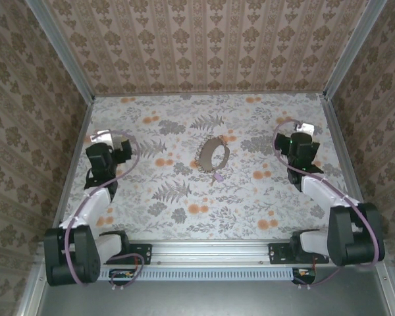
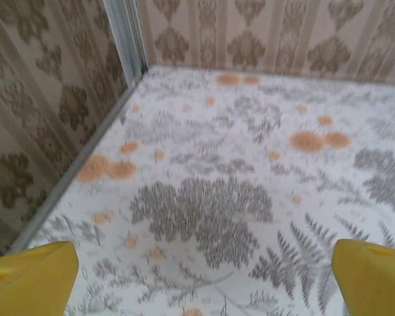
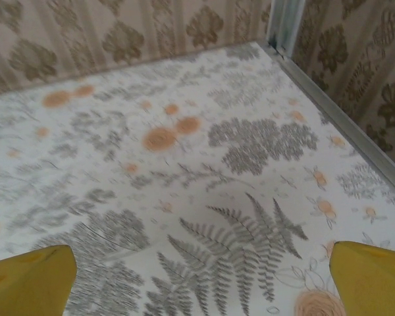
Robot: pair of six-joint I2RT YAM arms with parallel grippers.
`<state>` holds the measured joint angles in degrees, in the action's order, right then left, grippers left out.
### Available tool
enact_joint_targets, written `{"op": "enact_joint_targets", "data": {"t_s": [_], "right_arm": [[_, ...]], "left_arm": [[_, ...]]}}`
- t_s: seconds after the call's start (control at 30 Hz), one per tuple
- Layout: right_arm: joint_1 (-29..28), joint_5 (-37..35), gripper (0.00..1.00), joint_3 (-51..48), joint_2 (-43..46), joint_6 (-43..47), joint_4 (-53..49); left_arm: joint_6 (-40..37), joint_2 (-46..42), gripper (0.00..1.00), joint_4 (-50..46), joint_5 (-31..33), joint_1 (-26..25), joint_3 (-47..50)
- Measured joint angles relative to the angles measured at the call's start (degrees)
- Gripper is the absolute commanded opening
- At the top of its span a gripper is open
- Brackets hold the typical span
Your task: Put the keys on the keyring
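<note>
Item 1: keyring (image 1: 214,155). Brownish chain loop, lying approx. mid-surface in my top view, between the two arms and well apart from both.
Item 2: key (image 1: 218,176). Tiny, purplish, just beside the loop's near edge; too small for me to tell whether it's attached.
Item 3: left pincer (image 2: 201,283). Jaws wide, nothing betw. them; yellow fingertips (image 2: 29,280) at the bottom corners of its wrist view, over the surface (image 1: 263,197) nr the left wall.
Item 4: right pincer (image 3: 197,283). Also wide, holding nothing; I see it over fern print nr the right wall (image 3: 355,59).
Item 5: surface. Floral print w/ orange blooms.
</note>
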<state>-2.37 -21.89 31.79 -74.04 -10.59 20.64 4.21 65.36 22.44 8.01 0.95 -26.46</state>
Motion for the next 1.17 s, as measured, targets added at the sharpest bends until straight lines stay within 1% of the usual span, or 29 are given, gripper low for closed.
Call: {"op": "enact_joint_targets", "data": {"t_s": [0.1, 0.13, 0.17, 0.3, 0.4, 0.47, 0.53, 0.63, 0.87, 1.17], "right_arm": [[0.04, 0.63, 1.00, -5.20, -4.48, 1.53, 8.66], [0.04, 1.64, 1.00, -7.32, -6.60, 2.27, 13.09], [0.04, 2.82, 1.00, -8.52, -8.02, 2.95, 15.32], [0.09, 9.88, 1.00, -12.52, -13.53, 6.25, 25.57], [0.52, 15.52, 1.00, -12.41, -13.70, 8.15, 27.52], [1.53, 19.02, 1.00, -11.04, -13.73, 8.46, 27.45], [3.10, 20.96, 1.00, -9.81, -13.73, 8.48, 27.69], [3.69, 21.09, 1.00, -9.16, -13.73, 8.46, 27.69], [1.33, 19.76, 1.00, -9.16, -13.73, 8.59, 27.61], [1.88, 19.43, 1.00, -8.96, -13.73, 8.72, 27.39]], "left_arm": [[-0.24, 5.38, 1.00, 6.67, -0.02, -0.09, 4.20], [-0.48, 7.19, 1.00, 7.85, -0.04, -0.13, 4.76], [-0.70, 8.57, 1.00, 8.98, -0.11, -0.15, 5.03], [-1.90, 15.04, 1.00, 19.69, -1.55, -0.22, 6.56], [-2.82, 20.59, 1.00, 26.99, -2.47, -0.57, 7.98], [-3.34, 22.58, 1.00, 26.56, -3.48, -0.68, 7.48], [-4.28, 23.08, 1.00, 25.92, -4.15, -1.16, 6.14], [-5.09, 23.06, 1.00, 26.03, -4.83, -1.77, 4.20], [-5.62, 23.06, 1.00, 26.01, -5.20, -2.05, 3.72], [-5.99, 23.06, 1.00, 26.01, -4.79, -2.80, 3.72]]}}
